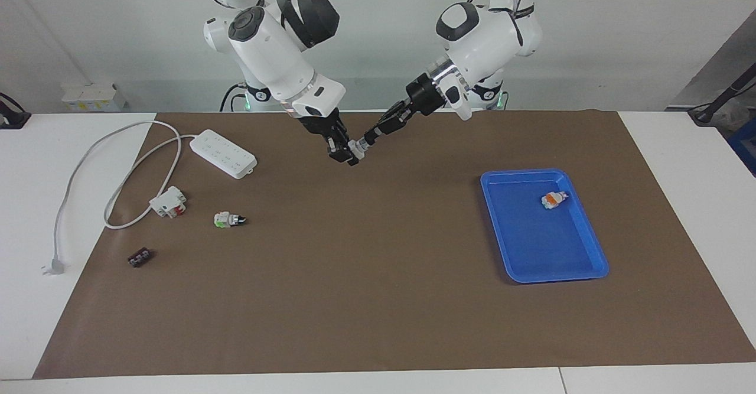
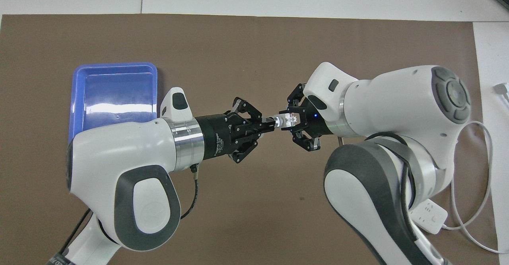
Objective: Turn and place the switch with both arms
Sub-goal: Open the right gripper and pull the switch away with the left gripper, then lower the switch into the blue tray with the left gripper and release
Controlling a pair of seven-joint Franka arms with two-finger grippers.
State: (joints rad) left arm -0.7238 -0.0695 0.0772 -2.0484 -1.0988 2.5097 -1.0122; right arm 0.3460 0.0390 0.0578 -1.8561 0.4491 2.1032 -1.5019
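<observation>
Facing view: orange switch in blue tray; both hands clamped on another switch.

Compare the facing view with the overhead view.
Facing only: an orange switch in the tray, a green switch, a red-and-white block and a dark block. Overhead only: a dark ribbed object at the top right corner. Both: the left end effector and right end effector, each shut on one held switch above the mat.
</observation>
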